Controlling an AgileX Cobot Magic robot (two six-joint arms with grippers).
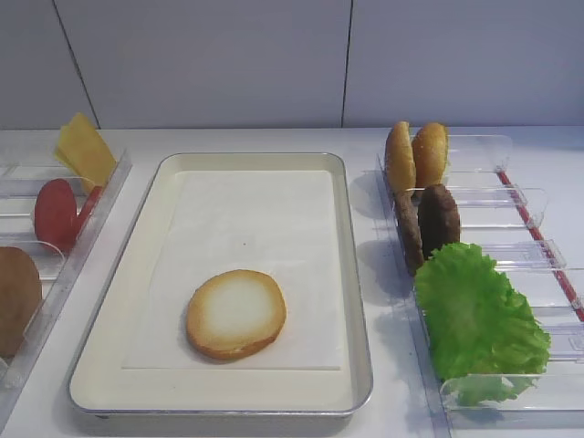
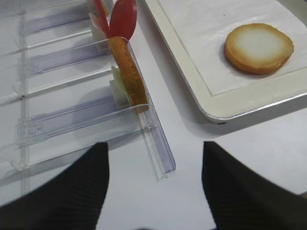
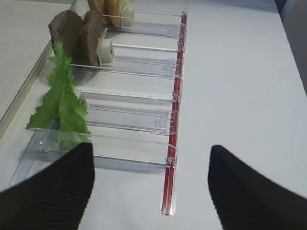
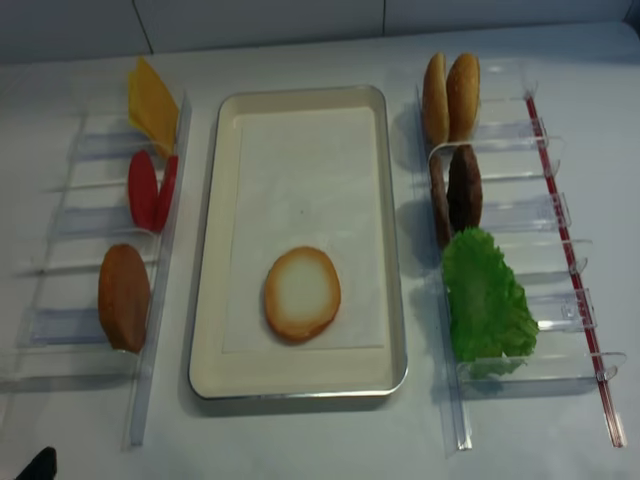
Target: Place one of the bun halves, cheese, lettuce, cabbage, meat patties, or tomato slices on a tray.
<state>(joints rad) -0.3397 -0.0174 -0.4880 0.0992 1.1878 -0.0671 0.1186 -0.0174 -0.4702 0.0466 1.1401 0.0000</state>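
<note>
You see 1 bun half (image 1: 236, 313) lying cut-face up on the tray (image 1: 358, 301) liner at 6 o'clock; lettuce (image 1: 478, 319) stands at 4 o'clock.

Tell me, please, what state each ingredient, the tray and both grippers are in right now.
bun half: flat on the tray, cut face up
tray: holds only the bun half
lettuce: upright in right rack
meat patties: on edge
tomato slices: on edge
cheese: leaning
left gripper: open, empty
right gripper: open, empty
</note>
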